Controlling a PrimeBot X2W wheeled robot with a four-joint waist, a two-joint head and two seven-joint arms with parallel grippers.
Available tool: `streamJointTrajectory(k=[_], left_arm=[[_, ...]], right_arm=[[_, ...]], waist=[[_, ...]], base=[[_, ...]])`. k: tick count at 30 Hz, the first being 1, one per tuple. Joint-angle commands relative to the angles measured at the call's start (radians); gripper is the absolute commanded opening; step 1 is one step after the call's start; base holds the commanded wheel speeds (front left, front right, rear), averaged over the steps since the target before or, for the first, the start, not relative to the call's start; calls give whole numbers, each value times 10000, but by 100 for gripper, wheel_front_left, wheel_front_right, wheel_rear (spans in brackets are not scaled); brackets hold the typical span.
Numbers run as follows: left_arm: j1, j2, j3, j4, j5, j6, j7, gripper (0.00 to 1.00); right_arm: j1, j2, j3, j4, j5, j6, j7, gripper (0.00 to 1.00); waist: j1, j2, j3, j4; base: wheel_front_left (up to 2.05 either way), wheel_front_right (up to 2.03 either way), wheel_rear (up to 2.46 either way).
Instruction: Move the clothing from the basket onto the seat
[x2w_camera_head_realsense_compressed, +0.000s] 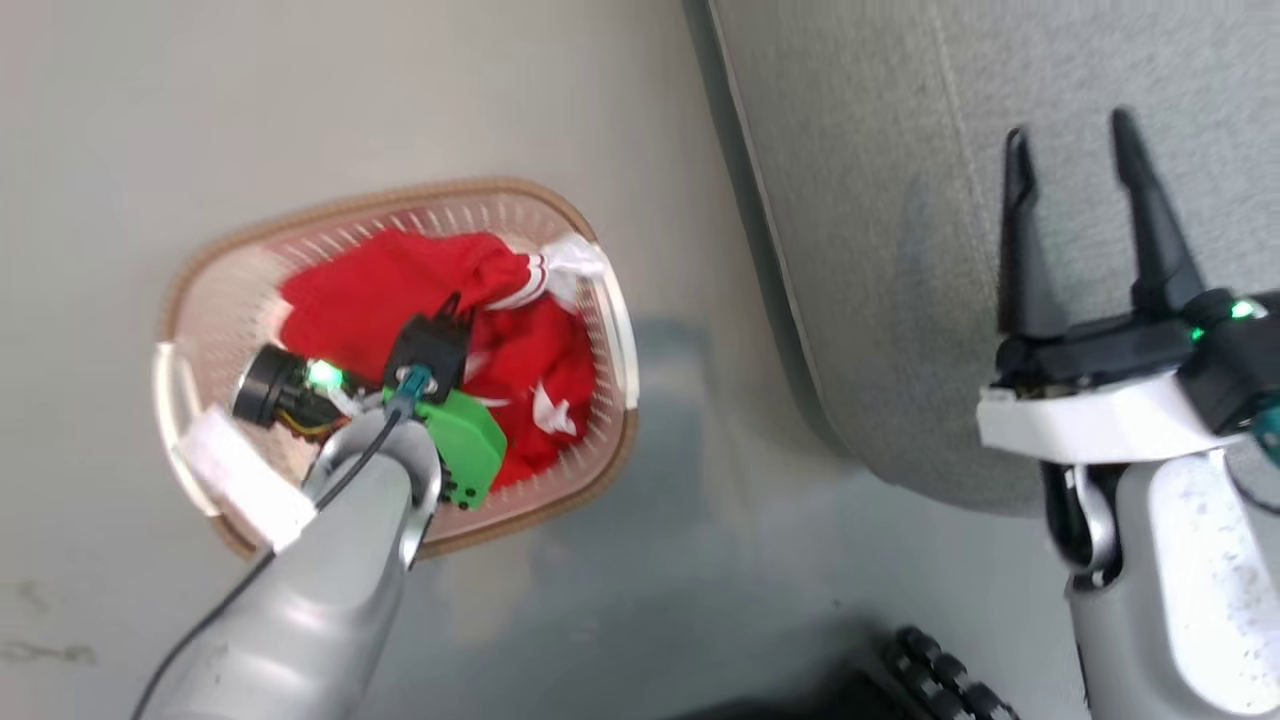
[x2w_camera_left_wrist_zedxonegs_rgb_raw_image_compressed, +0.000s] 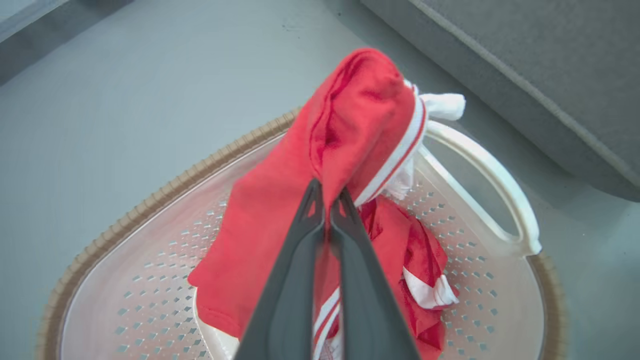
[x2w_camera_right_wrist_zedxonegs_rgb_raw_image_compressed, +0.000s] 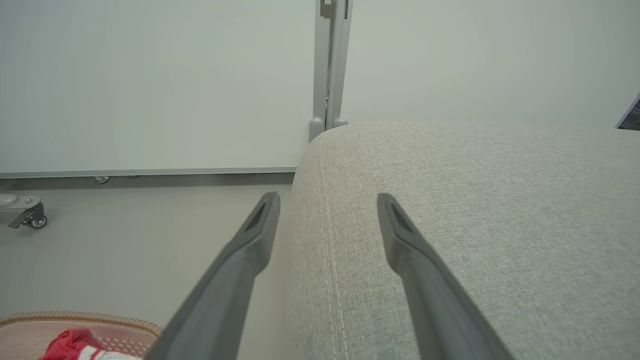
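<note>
The cream basket (x2w_camera_head_realsense_compressed: 205, 300) (x2w_camera_left_wrist_zedxonegs_rgb_raw_image_compressed: 150, 280) with a brown rim sits on the floor left of the grey seat (x2w_camera_head_realsense_compressed: 900, 230) (x2w_camera_right_wrist_zedxonegs_rgb_raw_image_compressed: 475, 225). Red clothing (x2w_camera_head_realsense_compressed: 380, 285) (x2w_camera_left_wrist_zedxonegs_rgb_raw_image_compressed: 350, 130) with white stripes lies inside it. My left gripper (x2w_camera_head_realsense_compressed: 452, 308) (x2w_camera_left_wrist_zedxonegs_rgb_raw_image_compressed: 327, 192) reaches down into the basket and is shut on a raised fold of the upper red garment. A second red garment (x2w_camera_left_wrist_zedxonegs_rgb_raw_image_compressed: 415, 260) lies crumpled beneath. My right gripper (x2w_camera_head_realsense_compressed: 1075, 140) (x2w_camera_right_wrist_zedxonegs_rgb_raw_image_compressed: 327, 202) hovers open over the seat's left edge, with nothing between its fingers.
A pale wall and a vertical metal post (x2w_camera_right_wrist_zedxonegs_rgb_raw_image_compressed: 330, 65) stand behind the seat. A caster wheel (x2w_camera_right_wrist_zedxonegs_rgb_raw_image_compressed: 30, 217) sits at the far left on the floor. A dark ribbed part (x2w_camera_head_realsense_compressed: 940, 680) lies at the bottom of the head view. Bare grey floor surrounds the basket.
</note>
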Motion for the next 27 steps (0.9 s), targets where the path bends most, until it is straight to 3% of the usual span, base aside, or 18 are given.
streamJointTrajectory(k=[1,13,27], left_arm=[[461,94,181,-375,-104,17,-35,0],[2958,-24,1819,-3071,-503,86,-37,0],[4096,-271,2840,-4173,-404,-88,-38,0]], right_arm=[[279,-37,32,141,-48,-6,-28,100],[1754,-39,717,1207,-286,-6,-28,100],[2862,-34,1570,1975,342,-6,-28,100]], waist=[[0,0,-1838,934],[0,0,-4450,1576],[0,0,-6116,1756]], base=[[0,0,0],[0,0,0],[0,0,0]])
